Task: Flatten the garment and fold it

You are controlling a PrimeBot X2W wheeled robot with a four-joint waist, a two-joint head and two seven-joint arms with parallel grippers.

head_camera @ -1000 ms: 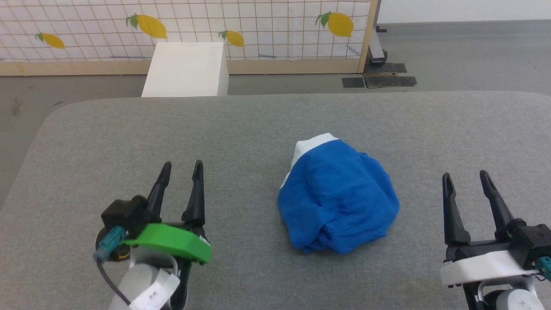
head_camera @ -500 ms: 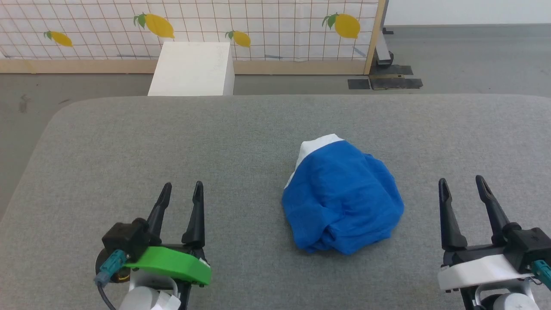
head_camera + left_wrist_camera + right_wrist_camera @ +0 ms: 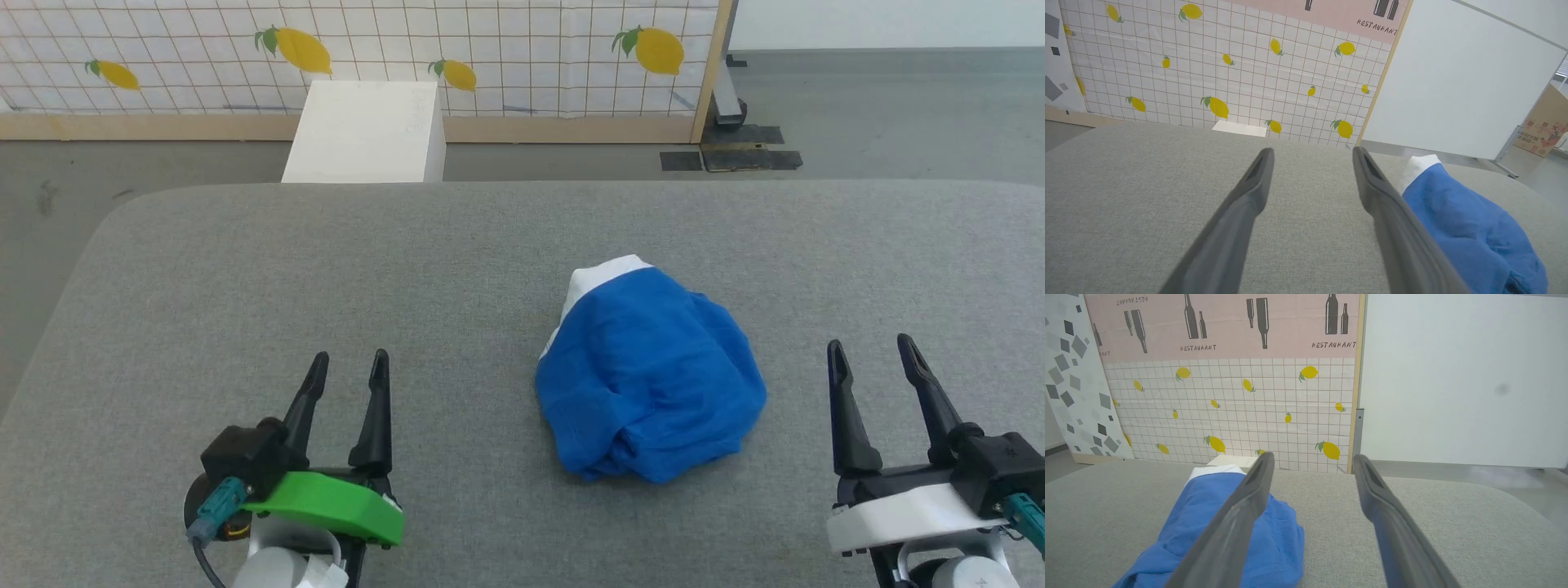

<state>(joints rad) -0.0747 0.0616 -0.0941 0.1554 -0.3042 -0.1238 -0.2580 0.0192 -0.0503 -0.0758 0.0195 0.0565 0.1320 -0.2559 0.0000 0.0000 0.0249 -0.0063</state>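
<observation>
The garment lay in a crumpled blue heap on the grey bench, a little toward 3 o'clock of the bench's middle in the head view. A white patch of it showed at the heap's 11 o'clock edge, and a rolled fold ran along its 6 o'clock side.

The left pincer stood at the heap's 9 o'clock, well apart from it. Its two dark fingers were spread, pointing toward 12 o'clock, with nothing between them. In the left wrist view the blue cloth sat at 4 o'clock, beside the right-hand finger; I could not tell whether the two touched.

The right pincer stood at the heap's 3 o'clock, near but clear of the cloth. Its fingers were also spread and empty, pointing toward 12 o'clock. In the right wrist view the heap lay at 8 o'clock, partly behind the left-hand finger.

Beyond the bench's far edge, at 11 o'clock, a white box stood on the grey floor before a lemon-printed screen.
</observation>
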